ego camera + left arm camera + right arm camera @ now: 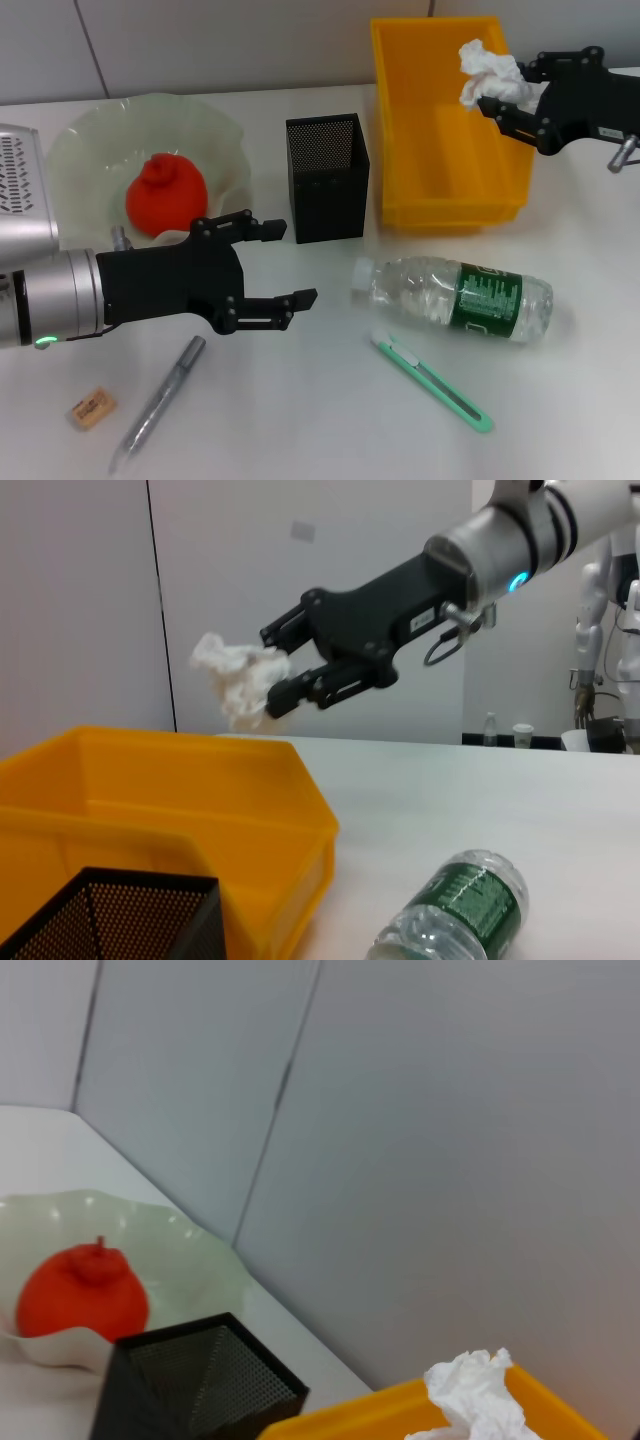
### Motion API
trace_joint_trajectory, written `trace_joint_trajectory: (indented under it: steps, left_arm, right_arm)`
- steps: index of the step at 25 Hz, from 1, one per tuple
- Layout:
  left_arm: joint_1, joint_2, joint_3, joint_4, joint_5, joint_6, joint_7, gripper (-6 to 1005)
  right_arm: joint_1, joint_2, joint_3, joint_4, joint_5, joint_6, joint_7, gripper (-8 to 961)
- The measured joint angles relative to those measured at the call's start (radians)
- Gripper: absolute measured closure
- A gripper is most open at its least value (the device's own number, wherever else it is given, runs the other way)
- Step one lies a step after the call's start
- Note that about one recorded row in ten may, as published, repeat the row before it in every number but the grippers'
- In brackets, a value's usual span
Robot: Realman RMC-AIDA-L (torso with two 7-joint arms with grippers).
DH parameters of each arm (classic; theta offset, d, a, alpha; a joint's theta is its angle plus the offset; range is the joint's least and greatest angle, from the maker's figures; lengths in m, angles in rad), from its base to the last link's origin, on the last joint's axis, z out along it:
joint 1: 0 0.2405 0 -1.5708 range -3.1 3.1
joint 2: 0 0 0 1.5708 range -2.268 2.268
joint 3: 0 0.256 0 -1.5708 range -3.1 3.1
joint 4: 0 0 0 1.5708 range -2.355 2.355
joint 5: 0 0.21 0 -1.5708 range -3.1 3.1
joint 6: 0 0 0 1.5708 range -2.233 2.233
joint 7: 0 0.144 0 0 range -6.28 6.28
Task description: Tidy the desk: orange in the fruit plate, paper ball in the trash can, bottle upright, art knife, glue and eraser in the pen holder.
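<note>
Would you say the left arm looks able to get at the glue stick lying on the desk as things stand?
Probably yes. The left end effector hovers open just above and beside the glue stick, with only bare desk between them. The eraser lies beside it but apart, so the way looks free.

Silver cylindrical forearms, green/blue status lights; matte black left end effector point(285, 265), right end effector point(497, 96).

We see even, bright light from overhead; the white desk point(560, 400) shows only soft, short shadows under the bottle point(455, 297) and the left gripper point(285, 265). Glare glints off the bottle's clear plastic. In the right wrist view the paper ball point(475, 1400) looks slightly soft.
</note>
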State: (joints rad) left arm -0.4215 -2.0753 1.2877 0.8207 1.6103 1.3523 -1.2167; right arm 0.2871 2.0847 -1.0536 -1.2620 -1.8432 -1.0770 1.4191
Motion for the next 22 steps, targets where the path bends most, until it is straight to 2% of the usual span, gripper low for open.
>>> trace_joint_trajectory:
  steps: [9,22]
  left_arm:
    - [0.0,0.0,0.009,-0.002,-0.013,-0.001,0.0,144]
    - [0.007,0.0,0.022,-0.003,-0.014,-0.001,0.0,144]
  right_arm:
    - [0.067,-0.004,0.022,0.104,0.001,0.072,-0.028,538]
    - [0.132,-0.004,0.034,0.194,0.001,0.087,-0.056,505]
